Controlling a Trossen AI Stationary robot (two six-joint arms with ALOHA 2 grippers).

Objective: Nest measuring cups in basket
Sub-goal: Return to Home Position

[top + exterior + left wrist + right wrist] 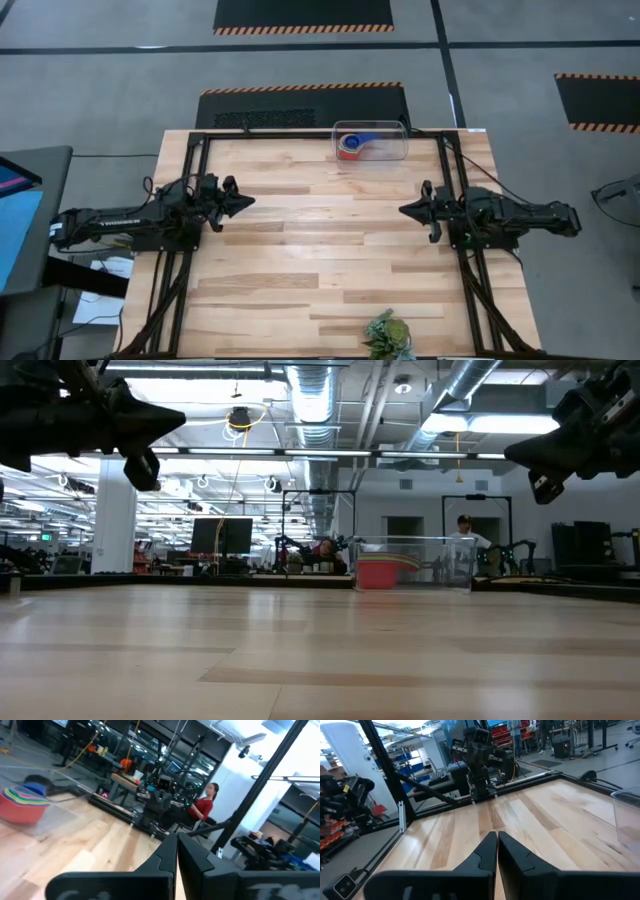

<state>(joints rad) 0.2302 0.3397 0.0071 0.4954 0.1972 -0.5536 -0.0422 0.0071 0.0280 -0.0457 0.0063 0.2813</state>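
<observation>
The measuring cups (354,145) sit nested in one stack, red outermost with a blue handle (368,138) on top, inside the clear basket (396,150) at the table's far edge. The left wrist view shows the stack's coloured rims (22,800); the low view shows the red cup (377,573) behind the clear wall. My left gripper (246,201) hovers shut over the left side of the table, pointing right. My right gripper (406,210) hovers shut over the right side, pointing left. Both are empty and far from the basket.
A green leafy plant-like object (388,336) lies at the table's near edge, right of centre. The black frame rails (190,180) run along the table's left, right and far sides. A person in red (204,806) sits in the room beyond the table.
</observation>
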